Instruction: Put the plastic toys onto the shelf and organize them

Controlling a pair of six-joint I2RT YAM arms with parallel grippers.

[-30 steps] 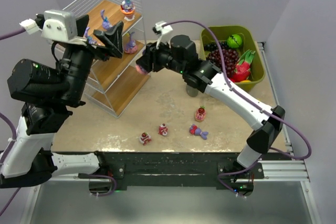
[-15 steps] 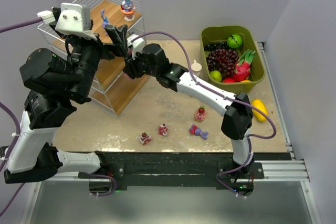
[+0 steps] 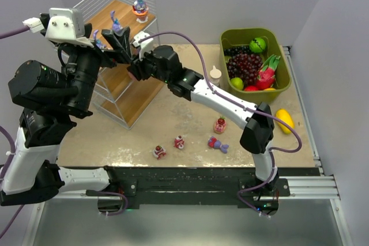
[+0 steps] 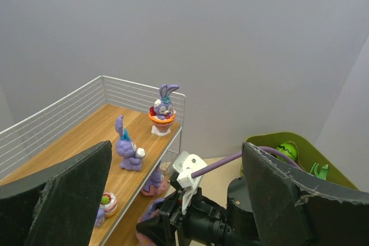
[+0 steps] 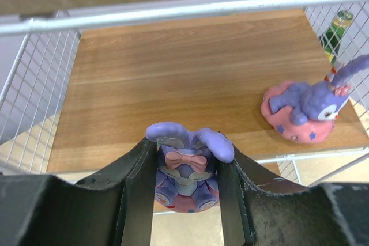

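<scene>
At the middle board of the shelf [image 5: 173,84], your right claw [image 5: 185,156] pinches a purple bunny [image 5: 184,180] just outside the front wire [image 5: 277,157]; its base may snag there, though clearance is hard to judge. Your left claw [image 4: 176,148] hangs spread, holding nothing.

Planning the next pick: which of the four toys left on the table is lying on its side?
The purple bunny, rightmost of the near three; the others are red-and-pink cake pieces, sitting upright.
</scene>
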